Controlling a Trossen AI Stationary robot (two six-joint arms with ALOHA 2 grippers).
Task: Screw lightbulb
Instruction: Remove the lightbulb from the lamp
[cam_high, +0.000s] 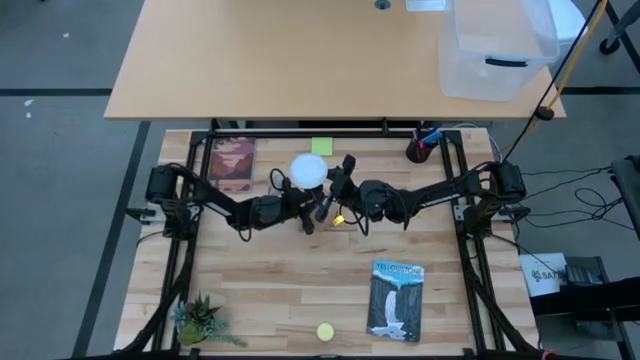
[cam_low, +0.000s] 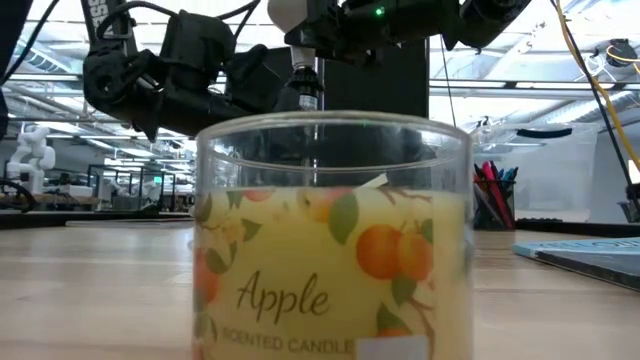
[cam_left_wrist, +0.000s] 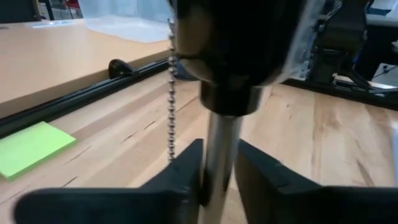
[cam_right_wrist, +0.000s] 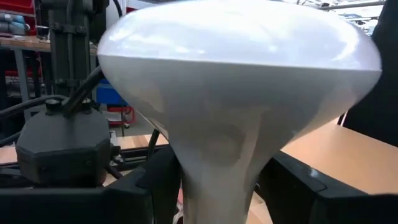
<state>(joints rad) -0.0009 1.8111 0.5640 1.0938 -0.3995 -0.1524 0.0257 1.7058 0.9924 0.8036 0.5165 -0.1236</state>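
Bench (cam_high: 300, 300): light wood planks.
Left gripper (cam_high: 308, 222): clamped on lamp stem (cam_left_wrist: 219, 155).
Right gripper (cam_high: 335, 182): clamped on lightbulb (cam_high: 308, 170) neck, above left gripper.

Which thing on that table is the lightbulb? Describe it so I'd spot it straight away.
Look at the far middle of the wooden table, where the two dark arms meet. The lightbulb is the white round dome there, its tapered neck held by the right gripper, just this side of the green sticky note. Nothing nearby is white and domed.

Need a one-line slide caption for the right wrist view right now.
Right pincer closed around the tapered neck of the white-domed lightbulb, held upright, wooden tabletop behind.
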